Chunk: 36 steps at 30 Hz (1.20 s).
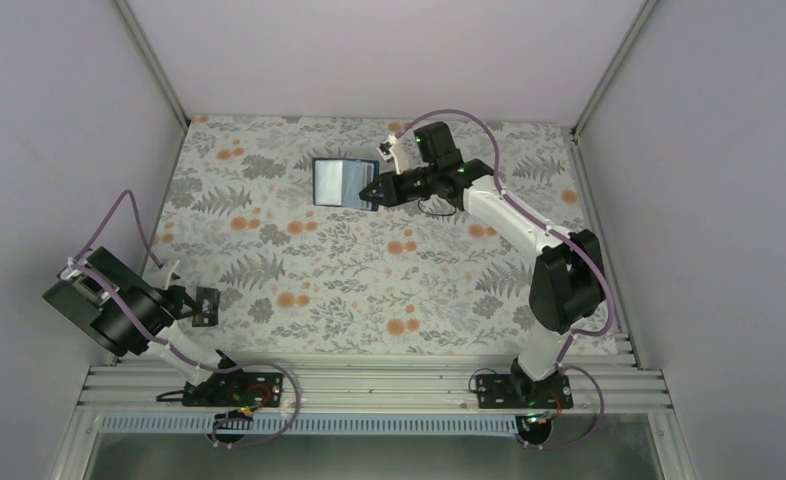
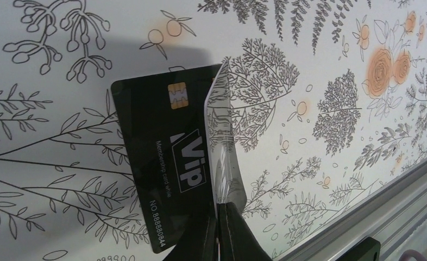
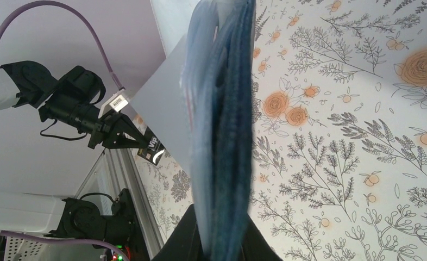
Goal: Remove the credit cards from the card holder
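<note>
Looking down on the tabletop, it wears a white cover printed with grey ferns and orange blossoms. Ribbed aluminium rails run along its near edge, with a slotted strip just below. Plain pale walls close in left, right and behind, and metal corner posts slant up at the back.

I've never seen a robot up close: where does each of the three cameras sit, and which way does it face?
Top external: high behind the left arm and right arm, looking down on the flowered table; both arms show.
Left wrist: on the left arm, looking past the shut left hand, which pinches a black card, at the table.
Right wrist: on the right arm, looking past the right hand, shut on the card holder, toward the left arm.
Shared: both wrist views show the black card.
</note>
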Each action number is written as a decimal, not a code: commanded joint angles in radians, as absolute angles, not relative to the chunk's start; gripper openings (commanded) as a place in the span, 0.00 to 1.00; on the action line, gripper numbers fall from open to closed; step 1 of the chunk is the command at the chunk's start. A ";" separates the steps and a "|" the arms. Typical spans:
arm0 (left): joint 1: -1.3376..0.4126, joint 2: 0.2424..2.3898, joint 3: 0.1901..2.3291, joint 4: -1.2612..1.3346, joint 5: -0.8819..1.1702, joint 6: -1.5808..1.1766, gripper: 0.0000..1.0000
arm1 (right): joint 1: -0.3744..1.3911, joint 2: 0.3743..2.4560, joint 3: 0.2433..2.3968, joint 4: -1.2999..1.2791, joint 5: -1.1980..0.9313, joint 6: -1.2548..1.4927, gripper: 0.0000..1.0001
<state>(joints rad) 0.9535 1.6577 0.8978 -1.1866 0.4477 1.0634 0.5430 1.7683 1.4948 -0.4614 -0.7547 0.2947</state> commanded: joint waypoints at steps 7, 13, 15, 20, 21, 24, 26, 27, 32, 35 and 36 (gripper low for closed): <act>0.966 1.688 0.912 -1.154 0.423 1.067 0.03 | 0.551 1.770 1.535 -0.457 -0.771 0.275 0.04; 0.966 1.686 0.954 -1.149 0.409 1.057 0.28 | 0.553 1.767 1.534 -0.462 -0.772 0.273 0.04; 0.966 1.682 0.967 -1.146 0.412 1.047 0.32 | 0.553 1.762 1.530 -0.457 -0.774 0.272 0.04; 0.966 1.669 1.001 -1.130 0.428 1.027 0.40 | 0.554 1.754 1.526 -0.455 -0.782 0.266 0.04; 0.966 1.663 1.012 -1.136 0.436 1.024 0.40 | 0.554 1.754 1.526 -0.456 -0.783 0.265 0.04; 0.964 1.631 1.056 -1.192 0.501 1.056 0.43 | 0.563 1.756 1.535 -0.467 -0.762 0.261 0.04; 0.954 1.596 1.103 -1.273 0.584 1.108 0.47 | 0.577 1.752 1.541 -0.475 -0.743 0.258 0.04; 0.944 1.577 1.133 -1.321 0.628 1.137 0.50 | 0.585 1.744 1.540 -0.472 -0.741 0.257 0.04; 0.782 1.429 1.257 -1.358 0.792 1.117 0.78 | 0.610 1.691 1.497 -0.414 -0.814 0.238 0.04; 0.627 1.356 1.328 -1.357 0.945 1.083 0.99 | 0.611 1.671 1.486 -0.401 -0.825 0.217 0.04; 0.585 1.340 1.347 -1.356 1.021 1.078 1.00 | 0.611 1.646 1.483 -0.402 -0.820 0.210 0.04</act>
